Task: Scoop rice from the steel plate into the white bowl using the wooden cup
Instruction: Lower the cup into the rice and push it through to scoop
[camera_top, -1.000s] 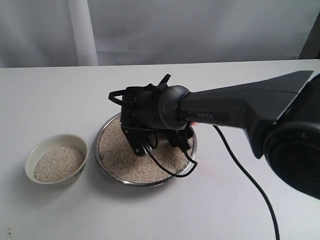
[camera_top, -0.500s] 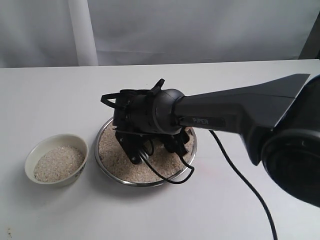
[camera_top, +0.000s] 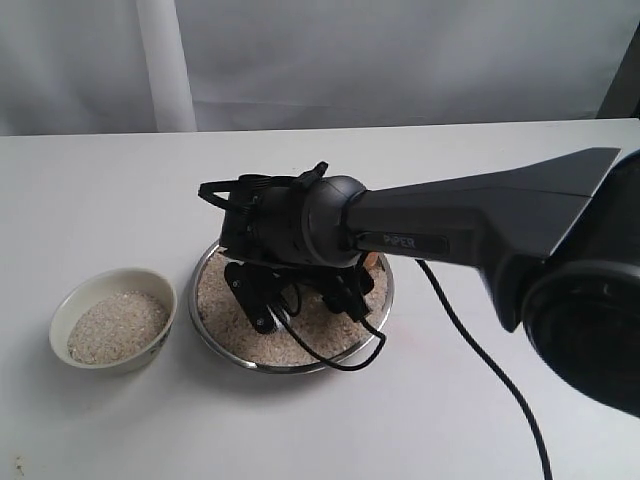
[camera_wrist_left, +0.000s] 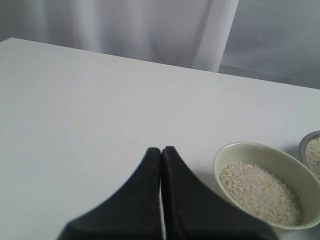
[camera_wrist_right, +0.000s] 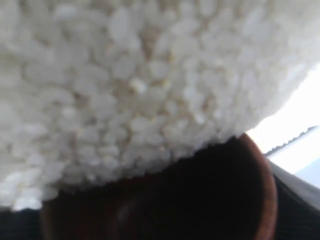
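- My right gripper (camera_top: 305, 312) is down in the steel plate (camera_top: 290, 366) at centre frame, clasping the wooden cup (camera_wrist_right: 170, 200), its mouth against the rice (camera_wrist_right: 125, 90).
- The white bowl (camera_top: 66, 305) sits lower left, partly filled.
- My left gripper (camera_wrist_left: 161, 152) is clenched, empty.

The rice (camera_top: 222, 305) is off-white to pale beige, the steel plate (camera_top: 290, 366) shiny silver, and the white bowl (camera_top: 108, 274) a plain cream tone, all against a plain white bench (camera_top: 100, 180). The wooden cup (camera_wrist_right: 165, 205) shows glossy reddish-brown with a dark inside. The right arm (camera_top: 480, 215) and the left tool (camera_wrist_left: 161, 149) are matte black; the curtain (camera_top: 400, 60) behind is pale grey.
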